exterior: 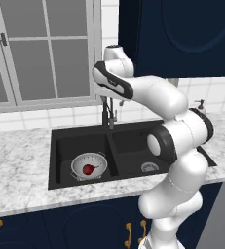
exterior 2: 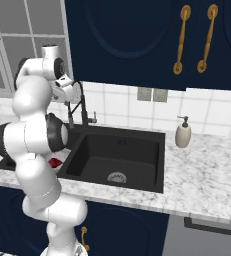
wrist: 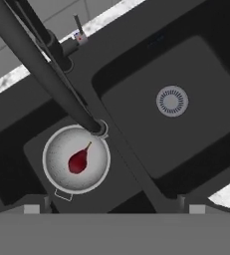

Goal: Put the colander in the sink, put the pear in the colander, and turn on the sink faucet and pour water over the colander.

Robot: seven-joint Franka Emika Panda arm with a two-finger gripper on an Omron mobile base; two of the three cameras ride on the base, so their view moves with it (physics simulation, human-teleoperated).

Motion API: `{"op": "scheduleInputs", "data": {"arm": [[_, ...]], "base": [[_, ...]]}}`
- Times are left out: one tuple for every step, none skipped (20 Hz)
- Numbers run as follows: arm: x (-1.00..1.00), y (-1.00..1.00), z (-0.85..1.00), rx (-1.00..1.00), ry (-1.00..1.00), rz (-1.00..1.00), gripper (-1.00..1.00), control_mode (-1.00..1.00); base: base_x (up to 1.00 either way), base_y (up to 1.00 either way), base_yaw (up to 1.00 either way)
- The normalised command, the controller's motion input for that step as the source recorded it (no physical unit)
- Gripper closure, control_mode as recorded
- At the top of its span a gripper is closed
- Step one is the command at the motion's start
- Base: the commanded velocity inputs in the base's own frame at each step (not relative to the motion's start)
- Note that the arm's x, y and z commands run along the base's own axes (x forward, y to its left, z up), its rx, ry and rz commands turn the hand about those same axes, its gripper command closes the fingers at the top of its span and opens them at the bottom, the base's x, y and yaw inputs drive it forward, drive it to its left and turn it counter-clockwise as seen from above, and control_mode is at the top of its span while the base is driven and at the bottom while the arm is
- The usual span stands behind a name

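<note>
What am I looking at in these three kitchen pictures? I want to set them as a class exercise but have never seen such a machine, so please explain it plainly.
This is a computer-rendered kitchen with a white robot arm on a driving base. Two pictures come from cameras on that base, behind the arm to its left and right. The third comes from a camera on the hand, looking down along the gripper.

Set in the marbled counter is a black double-basin sink. In its left basin sits a round perforated colander, and a small dark red pear lies inside it. The tall black sink faucet stands behind the divider; in the hand view its spout ends over the colander's rim. No water is running. A white soap dispenser stands on the counter to the right.

The gripper is open and holds nothing.
</note>
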Motion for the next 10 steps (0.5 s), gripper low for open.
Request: {"op": "scheduleInputs", "data": {"arm": [[0.20,0.00,-0.05,0.00,0.00,0.00,-1.00,-1.00],[0.22,0.00,-0.02,0.00,0.00,0.00,-1.00,-1.00],[0.26,0.00,0.00,0.00,0.00,0.00,-1.00,-1.00],[0.24,0.00,-0.03,0.00,0.00,0.00,-1.00,-1.00],[0.22,0.00,-0.04,0.00,0.00,0.02,-1.00,-1.00],[0.28,0.00,-0.04,0.00,0.00,0.02,-1.00,-1.00],[0.30,0.00,-0.09,0.00,0.00,0.03,-1.00,-1.00],[0.26,0.00,-0.15,0.00,0.00,0.05,-1.00,-1.00],[0.25,0.00,-0.16,-0.02,0.00,0.05,-1.00,-1.00],[0.29,0.00,-0.18,-0.05,0.00,0.04,-1.00,-1.00]], "base": [[0.00,0.00,0.00],[0.00,0.00,0.00],[0.00,0.00,0.00],[0.00,0.00,0.00],[0.00,0.00,0.00],[0.00,0.00,0.00],[0.00,0.00,0.00],[0.00,0.00,0.00],[0.00,0.00,0.00],[0.00,0.00,0.00]]}}
